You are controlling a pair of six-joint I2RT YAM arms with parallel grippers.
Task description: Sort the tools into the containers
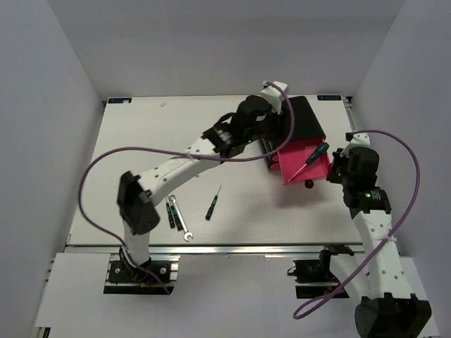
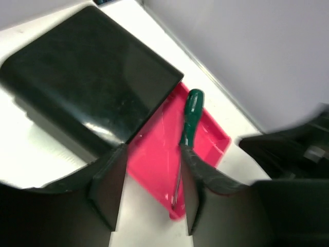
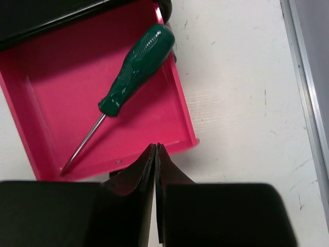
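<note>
The black rounded container stack [image 1: 304, 118] stands at the far right. Its one visible pink drawer [image 1: 317, 169] is pulled out, and one large green-handled screwdriver [image 1: 317, 151] lies diagonally inside. The left gripper [image 2: 152, 154] hovers over the drawer's corner, half-wide and empty. The right gripper [image 3: 156, 154] sits just off the drawer's front, jaws pressed together on nothing. Loose on the table are three small dark-handled screwdrivers [image 1: 213, 204] [image 1: 171, 211] and one silver wrench [image 1: 183, 227] — long axes roughly near-to-far, well back toward the left arm's base — so that arm is likely nearer.

green screwdriver [image 3: 136, 69] diag in open pink drawer [image 3: 51, 67]; wrench [image 1: 180, 220], small screwdrivers [image 1: 213, 204] outside.
</note>
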